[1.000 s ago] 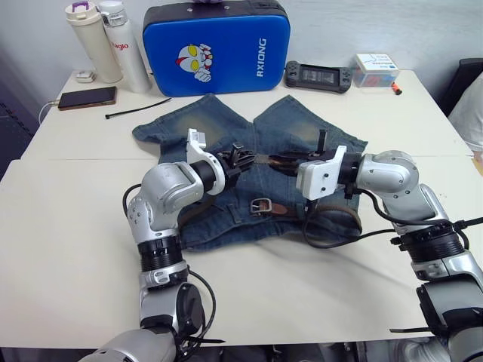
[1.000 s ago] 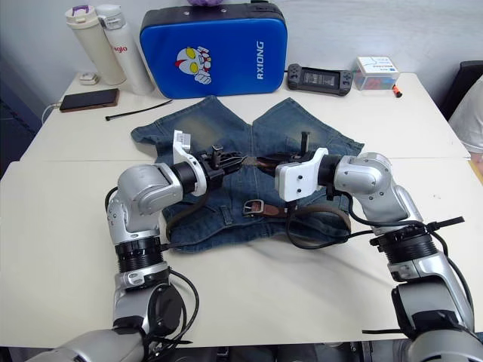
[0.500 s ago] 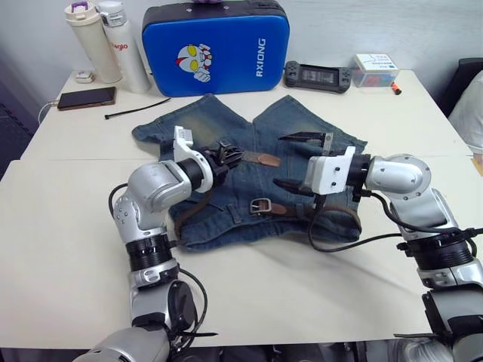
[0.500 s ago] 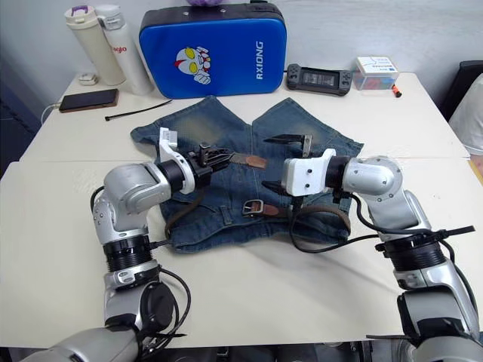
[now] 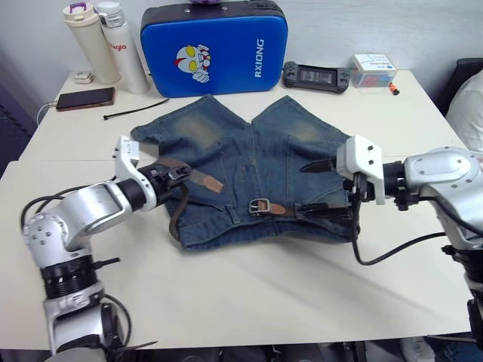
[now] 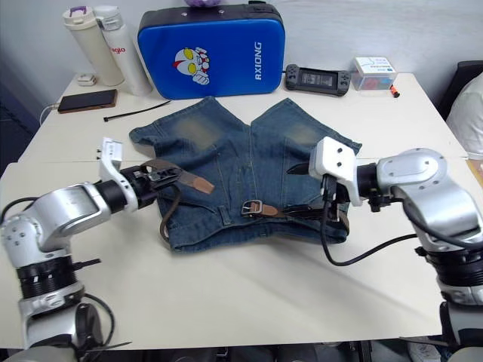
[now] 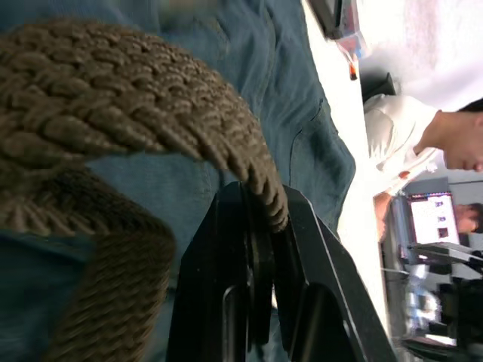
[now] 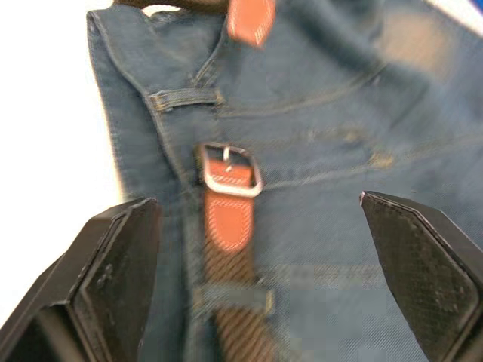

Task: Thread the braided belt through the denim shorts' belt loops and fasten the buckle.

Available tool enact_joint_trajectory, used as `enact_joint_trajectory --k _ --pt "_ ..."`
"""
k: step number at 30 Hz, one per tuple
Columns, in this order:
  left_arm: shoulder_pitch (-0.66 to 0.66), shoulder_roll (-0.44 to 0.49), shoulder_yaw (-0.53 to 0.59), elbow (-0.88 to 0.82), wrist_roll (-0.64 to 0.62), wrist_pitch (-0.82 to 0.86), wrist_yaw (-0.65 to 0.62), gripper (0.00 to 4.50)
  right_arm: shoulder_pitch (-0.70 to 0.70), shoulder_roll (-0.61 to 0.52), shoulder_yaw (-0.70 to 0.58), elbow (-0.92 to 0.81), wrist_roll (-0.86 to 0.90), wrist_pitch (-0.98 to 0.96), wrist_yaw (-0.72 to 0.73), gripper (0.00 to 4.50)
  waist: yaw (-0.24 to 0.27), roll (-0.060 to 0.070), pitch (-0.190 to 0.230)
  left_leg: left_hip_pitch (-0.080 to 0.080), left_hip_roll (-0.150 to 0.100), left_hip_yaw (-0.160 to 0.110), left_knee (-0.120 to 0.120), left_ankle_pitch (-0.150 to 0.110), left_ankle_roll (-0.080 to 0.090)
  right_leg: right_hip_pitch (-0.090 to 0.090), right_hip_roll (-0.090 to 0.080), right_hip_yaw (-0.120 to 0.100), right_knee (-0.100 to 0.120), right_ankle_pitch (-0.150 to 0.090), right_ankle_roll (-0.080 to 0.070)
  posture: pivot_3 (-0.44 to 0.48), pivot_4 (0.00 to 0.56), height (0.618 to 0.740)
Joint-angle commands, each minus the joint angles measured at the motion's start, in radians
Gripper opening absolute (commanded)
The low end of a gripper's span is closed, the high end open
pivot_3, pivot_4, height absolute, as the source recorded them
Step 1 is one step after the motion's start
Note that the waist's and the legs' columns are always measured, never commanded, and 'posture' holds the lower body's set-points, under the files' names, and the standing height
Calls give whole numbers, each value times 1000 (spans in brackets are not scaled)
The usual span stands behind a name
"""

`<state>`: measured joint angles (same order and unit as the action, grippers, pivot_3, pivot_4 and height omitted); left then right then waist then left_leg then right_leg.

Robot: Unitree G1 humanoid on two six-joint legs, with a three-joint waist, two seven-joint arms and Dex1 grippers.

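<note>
Here my left gripper (image 5: 167, 173) clamps the braided belt (image 5: 198, 178) beside its tan tip, over the denim shorts (image 5: 249, 177); pulling sideways could drag it from the belt loops (image 8: 183, 99). The right gripper (image 5: 326, 185) hangs spread wide beside the buckle (image 5: 260, 206) at the waistband.

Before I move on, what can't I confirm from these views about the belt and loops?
- Belt loops behind the right gripper: the head views have its fingers and cable in front.
- Braided belt in the left wrist view: too close to tell which part the left gripper pinches.
- Buckle: blurred, prong unclear.
</note>
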<state>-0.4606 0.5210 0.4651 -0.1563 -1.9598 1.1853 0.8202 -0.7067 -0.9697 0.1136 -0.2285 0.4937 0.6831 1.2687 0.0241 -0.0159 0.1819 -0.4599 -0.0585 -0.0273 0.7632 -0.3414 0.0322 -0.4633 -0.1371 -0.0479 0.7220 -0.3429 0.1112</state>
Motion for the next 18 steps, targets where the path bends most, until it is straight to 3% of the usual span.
enact_joint_trajectory --k 1,5,10,16,18 --pt "110 23 -21 -169 -12 -85 -35 0 -80 -41 -12 -2 96 149 82 4455 0 0 0 1 0 0 -2 0 0 0 -1 0 -1 0 0 0 150 664" --pt "223 -21 -97 -351 -12 -268 38 0 -138 -39 32 10 108 201 132 4455 6 0 0 1 0 -1 -3 0 -1 2 -1 0 -4 0 0 0 150 664" --pt "296 -66 -169 -440 -12 -444 196 0 -179 13 74 62 51 160 111 4455 3 0 0 1 -1 -1 -2 0 -1 4 -2 0 -6 0 0 0 150 664" --pt "347 11 -261 -481 -12 -497 262 0 -216 40 105 82 8 150 100 4455 3 0 0 1 -1 -1 -4 0 -1 3 -1 -1 -6 0 0 0 150 664" --pt "337 -3 -289 -486 -12 -527 267 0 -234 47 126 73 -8 167 91 4455 4 0 0 1 -1 -1 -3 0 -1 3 -1 0 -6 0 0 0 150 664"
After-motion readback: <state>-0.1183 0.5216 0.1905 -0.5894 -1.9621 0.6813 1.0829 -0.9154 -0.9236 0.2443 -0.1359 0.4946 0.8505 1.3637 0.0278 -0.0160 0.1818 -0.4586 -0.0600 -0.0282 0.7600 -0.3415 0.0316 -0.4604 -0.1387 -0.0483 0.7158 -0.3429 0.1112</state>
